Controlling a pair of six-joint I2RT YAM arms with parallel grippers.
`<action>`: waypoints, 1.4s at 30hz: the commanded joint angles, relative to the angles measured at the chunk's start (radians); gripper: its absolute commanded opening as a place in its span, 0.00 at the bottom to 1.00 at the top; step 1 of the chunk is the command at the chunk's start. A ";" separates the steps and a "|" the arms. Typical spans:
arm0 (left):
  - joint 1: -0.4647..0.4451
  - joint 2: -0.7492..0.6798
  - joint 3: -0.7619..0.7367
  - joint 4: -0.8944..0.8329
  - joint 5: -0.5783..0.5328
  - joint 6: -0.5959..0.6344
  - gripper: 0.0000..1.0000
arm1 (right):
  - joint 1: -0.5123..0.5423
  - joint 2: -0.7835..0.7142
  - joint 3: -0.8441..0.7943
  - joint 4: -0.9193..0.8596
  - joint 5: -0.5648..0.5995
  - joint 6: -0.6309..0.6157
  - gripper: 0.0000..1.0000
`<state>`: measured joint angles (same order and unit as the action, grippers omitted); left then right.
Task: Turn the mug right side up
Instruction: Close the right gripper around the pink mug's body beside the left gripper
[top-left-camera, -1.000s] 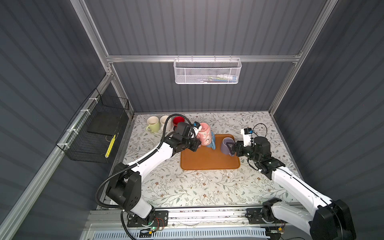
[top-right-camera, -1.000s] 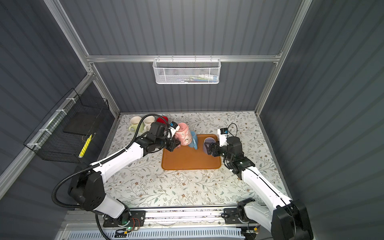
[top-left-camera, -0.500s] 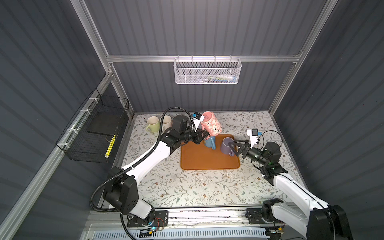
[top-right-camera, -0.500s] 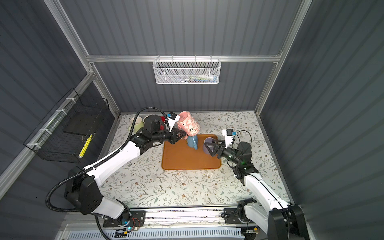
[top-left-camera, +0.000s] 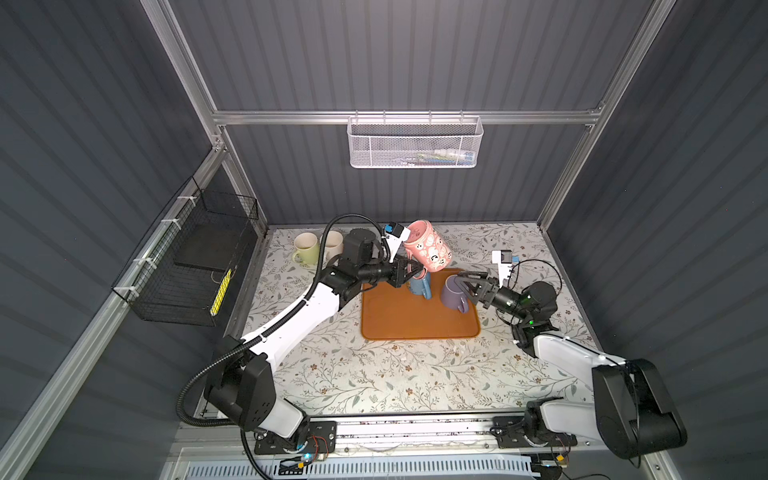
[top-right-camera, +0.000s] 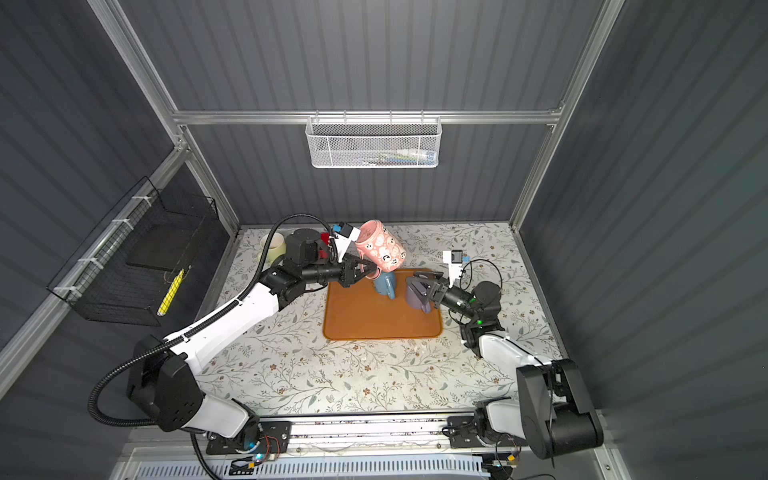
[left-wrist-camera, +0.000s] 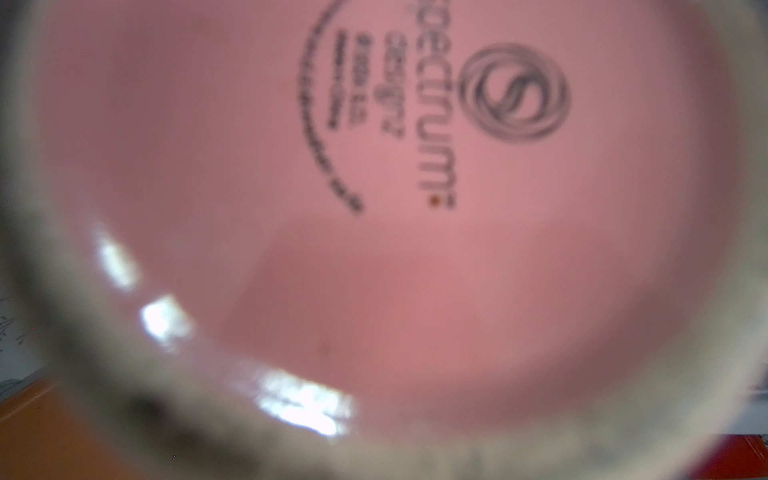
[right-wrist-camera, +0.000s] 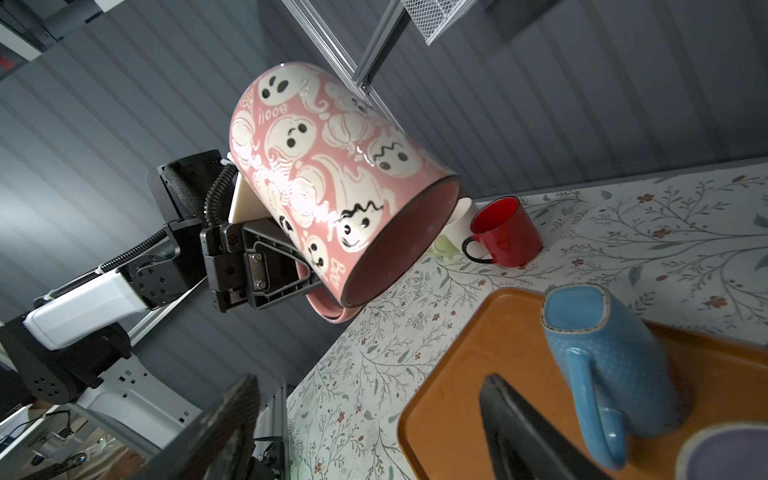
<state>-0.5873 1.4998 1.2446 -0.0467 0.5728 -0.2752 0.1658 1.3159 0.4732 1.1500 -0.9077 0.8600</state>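
Note:
The pink ghost-patterned mug (top-left-camera: 428, 247) (top-right-camera: 382, 247) (right-wrist-camera: 324, 178) hangs in the air above the back edge of the orange tray (top-left-camera: 415, 320). It is tilted, with its mouth facing down and to the right. My left gripper (top-left-camera: 409, 272) (top-right-camera: 365, 270) (right-wrist-camera: 309, 286) is shut on the mug's handle. The mug's printed base (left-wrist-camera: 374, 208) fills the left wrist view and hides the jaws there. My right gripper (top-left-camera: 467, 282) (top-right-camera: 426, 282) (right-wrist-camera: 374, 415) stands open high over the tray's right side, nothing between its fingers.
A blue mug (top-left-camera: 419, 286) (right-wrist-camera: 602, 365) and a purple mug (top-left-camera: 453, 293) (right-wrist-camera: 723, 453) stand on the tray, the purple one right beside my right gripper. A red mug (right-wrist-camera: 503, 232) and pale mugs (top-left-camera: 305, 247) sit at the back left. Wire baskets hang on the back wall (top-left-camera: 413, 143) and left wall (top-left-camera: 195, 257).
My left arm has lifted the pink mug off the tray area and tipped it. My right arm has risen, still beside the purple mug.

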 joint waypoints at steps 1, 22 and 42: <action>0.003 -0.051 0.041 0.131 0.045 -0.011 0.00 | 0.001 0.047 0.051 0.213 -0.032 0.108 0.83; -0.008 -0.030 -0.005 0.238 0.097 -0.094 0.00 | 0.133 0.238 0.237 0.329 -0.027 0.148 0.77; -0.016 -0.015 -0.016 0.232 0.107 -0.100 0.00 | 0.166 0.209 0.315 0.330 0.000 0.131 0.33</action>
<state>-0.5968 1.4998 1.2160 0.1150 0.6521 -0.3866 0.3206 1.5532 0.7448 1.4273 -0.9112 1.0065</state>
